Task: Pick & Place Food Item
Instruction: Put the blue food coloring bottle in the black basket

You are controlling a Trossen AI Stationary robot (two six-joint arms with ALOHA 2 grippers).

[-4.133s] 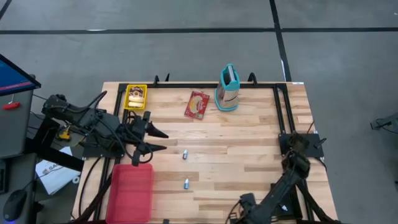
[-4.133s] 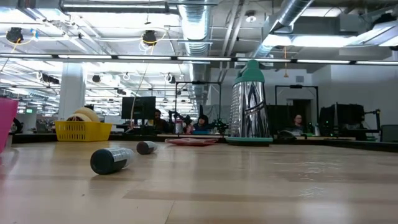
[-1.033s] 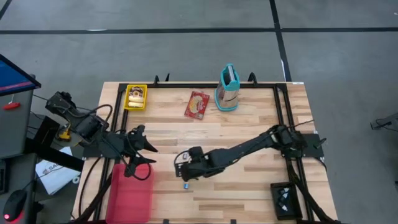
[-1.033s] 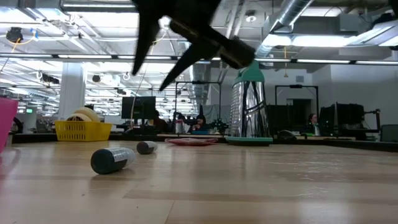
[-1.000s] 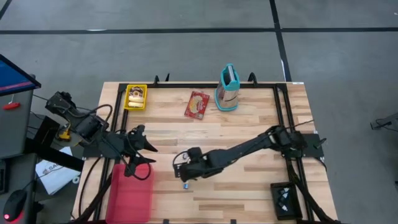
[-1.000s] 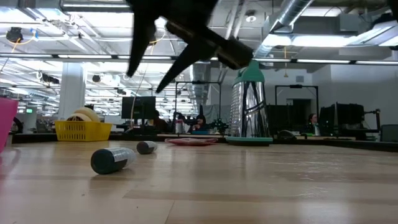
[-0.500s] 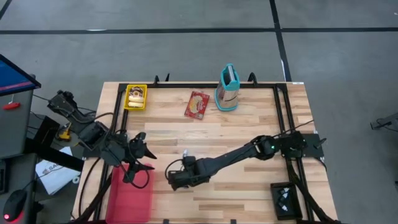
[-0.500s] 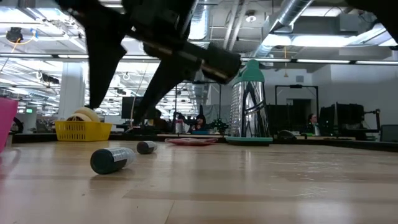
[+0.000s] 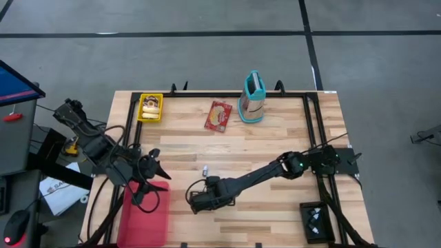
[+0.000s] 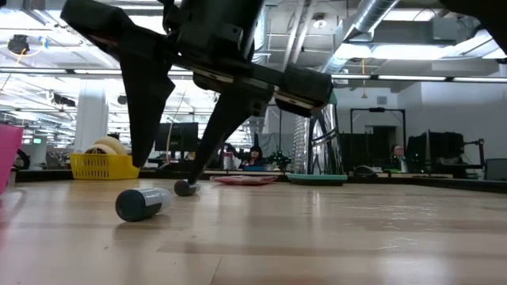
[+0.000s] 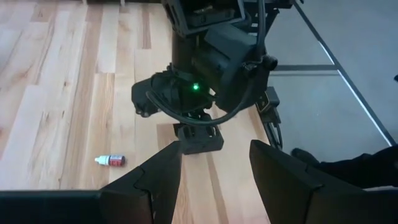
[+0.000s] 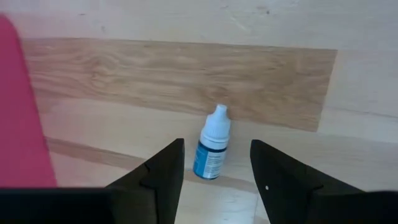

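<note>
The food item, a red snack packet (image 9: pixel 218 116), lies flat at the table's far middle and shows low in the low view (image 10: pixel 242 180). My right gripper (image 9: pixel 195 201) points steeply down near the table's middle front. It is open, and its fingers stand on either side of a small white and blue bottle (image 12: pixel 211 151) lying on the wood, without touching it. In the low view the same bottle (image 10: pixel 142 203) lies below the right gripper (image 10: pixel 165 176). My left gripper (image 9: pixel 153 180) hangs open over the far end of the pink bin (image 9: pixel 145 213), holding nothing.
A second small bottle (image 9: pixel 204 170) lies just beyond the right gripper. A teal-topped grater (image 9: pixel 253 98) stands at the far edge, beside the packet. A yellow basket (image 9: pixel 150 107) sits at the far left. Black frame rails (image 9: pixel 313 124) run along the table's far and right sides.
My right gripper has come down and gone left and away from the table's near edge, rolling as it went, and now stands over the nearer bottle. My left gripper has drifted a little toward the near edge over the pink bin. The bottles and the packet have not moved.
</note>
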